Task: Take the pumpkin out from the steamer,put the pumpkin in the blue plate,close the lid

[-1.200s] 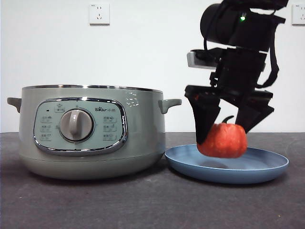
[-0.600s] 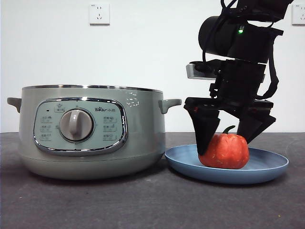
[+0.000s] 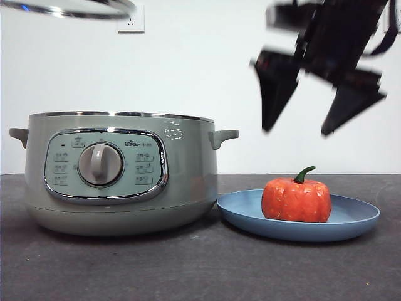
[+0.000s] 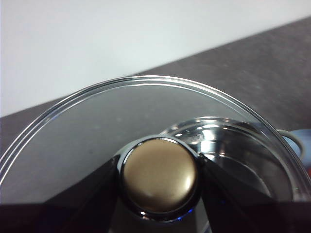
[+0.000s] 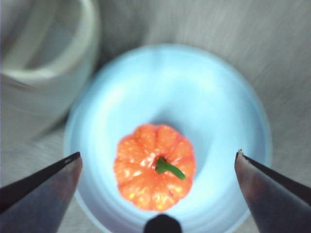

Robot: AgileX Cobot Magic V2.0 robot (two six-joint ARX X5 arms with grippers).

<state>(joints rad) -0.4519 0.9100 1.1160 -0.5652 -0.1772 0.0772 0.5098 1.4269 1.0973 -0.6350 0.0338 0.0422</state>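
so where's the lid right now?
The lid is held up in the air by its knob in the left gripper, above the open steamer; in the front view only its rim shows at the top left corner.

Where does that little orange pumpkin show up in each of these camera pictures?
Front view: pumpkin sits on the blue plate, right of the steamer.
Left wrist view: only a sliver of it shows at the right edge, by the blue plate.
Right wrist view: pumpkin sits on the plate.
Shared landmark: the blue plate.
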